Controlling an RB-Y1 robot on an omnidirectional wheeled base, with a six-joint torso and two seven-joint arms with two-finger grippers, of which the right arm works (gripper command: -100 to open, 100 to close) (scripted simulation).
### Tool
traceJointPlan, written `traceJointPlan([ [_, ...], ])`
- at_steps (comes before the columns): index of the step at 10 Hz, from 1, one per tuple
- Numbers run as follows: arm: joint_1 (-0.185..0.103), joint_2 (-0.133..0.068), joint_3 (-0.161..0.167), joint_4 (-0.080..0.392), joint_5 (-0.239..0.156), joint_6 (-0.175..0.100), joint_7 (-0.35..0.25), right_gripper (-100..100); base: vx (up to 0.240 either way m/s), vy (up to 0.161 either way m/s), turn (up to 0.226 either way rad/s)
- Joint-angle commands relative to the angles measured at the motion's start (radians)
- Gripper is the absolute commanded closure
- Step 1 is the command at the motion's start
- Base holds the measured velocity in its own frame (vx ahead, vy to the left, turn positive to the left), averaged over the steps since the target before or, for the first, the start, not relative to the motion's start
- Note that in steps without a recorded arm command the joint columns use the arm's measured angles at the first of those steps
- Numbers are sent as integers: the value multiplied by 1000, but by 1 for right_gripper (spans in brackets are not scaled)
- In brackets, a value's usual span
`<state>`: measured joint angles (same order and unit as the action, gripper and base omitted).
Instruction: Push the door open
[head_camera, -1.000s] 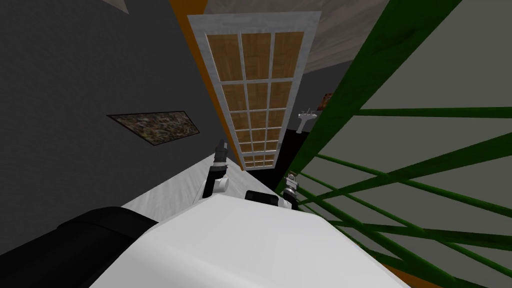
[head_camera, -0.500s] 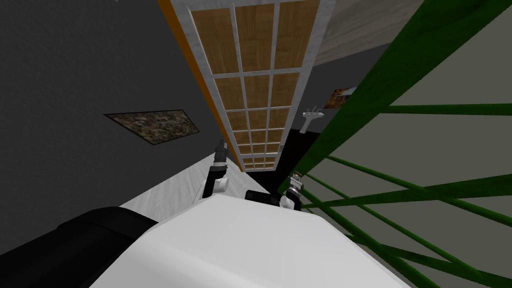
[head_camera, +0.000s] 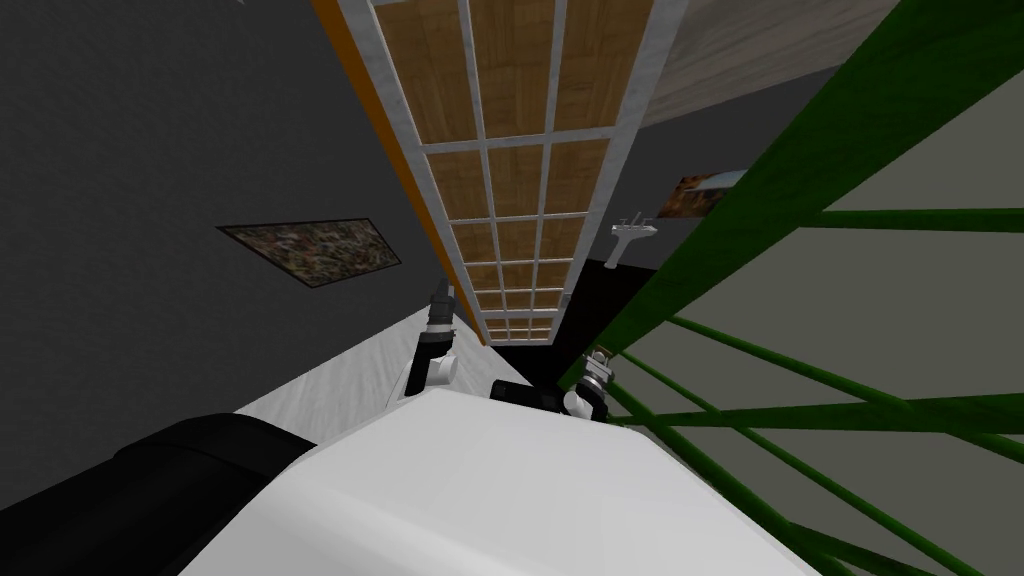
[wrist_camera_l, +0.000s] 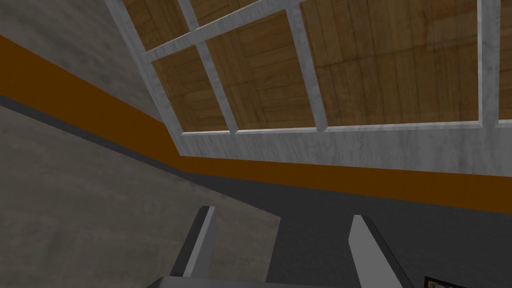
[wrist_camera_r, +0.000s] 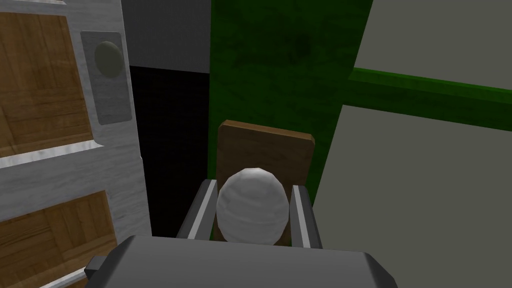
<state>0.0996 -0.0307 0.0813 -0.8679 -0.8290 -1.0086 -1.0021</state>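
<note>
Your R gripper (wrist_camera_r: 254, 186) is clamped on the white knob (wrist_camera_r: 252, 207), brown backplate (wrist_camera_r: 265, 145) behind it, on the green door (wrist_camera_r: 260, 65) at your right. L gripper (wrist_camera_l: 282, 216) spread wide, empty, facing the white-framed door (head_camera: 515, 180) beyond. Step: prob. pushing w/ knob held. Next: drive fwd along door's arc, grip firm.

green door (head_camera: 800, 150) — cut by top and right edges | paned door (head_camera: 515, 150) — top cut off | brown plate (wrist_camera_r: 265, 145) — lower part behind white knob (wrist_camera_r: 253, 205) | sink (head_camera: 630, 232) — too small for detail

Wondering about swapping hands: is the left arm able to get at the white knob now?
Probably not: the right gripper is shut on the white knob, its fingers covering both sides.
</note>
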Motion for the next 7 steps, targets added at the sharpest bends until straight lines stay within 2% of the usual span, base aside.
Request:
traceJointPlan([
  [1,18,-12,-24,-30,-12,0,18,100,36,-21,49],
  [3,16,-13,-52,-30,-30,-7,26,100,58,-23,54],
  [4,16,-13,-52,-30,-30,-7,26,100,66,-31,21],
  [7,14,-12,-94,-30,-57,-19,37,100,76,-36,56],
])
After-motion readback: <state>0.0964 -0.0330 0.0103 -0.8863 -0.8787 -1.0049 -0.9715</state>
